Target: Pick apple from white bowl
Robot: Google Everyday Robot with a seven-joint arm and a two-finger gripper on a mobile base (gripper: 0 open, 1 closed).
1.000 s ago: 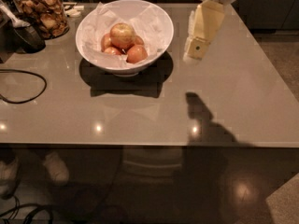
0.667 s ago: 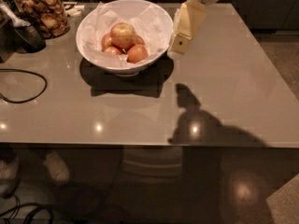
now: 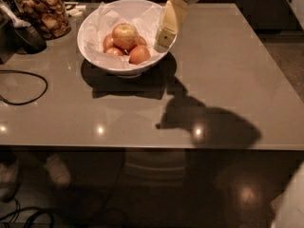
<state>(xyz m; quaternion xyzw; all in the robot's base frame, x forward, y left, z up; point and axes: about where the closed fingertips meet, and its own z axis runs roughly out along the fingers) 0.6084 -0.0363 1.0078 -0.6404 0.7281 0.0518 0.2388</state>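
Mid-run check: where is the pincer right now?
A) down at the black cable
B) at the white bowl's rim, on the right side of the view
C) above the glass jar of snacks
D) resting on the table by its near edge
B: the pincer hangs at the rim of the white bowl on the right side of the view, apart from the apple lying in it.

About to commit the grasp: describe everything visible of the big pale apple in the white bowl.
The large round apple, pale yellow-green with a pink-red blush, sits topmost on smaller redder apples inside the wide, paper-lined white bowl. It looks whole and smooth-skinned. The gripper hangs at the bowl's rim, apart from the apple.
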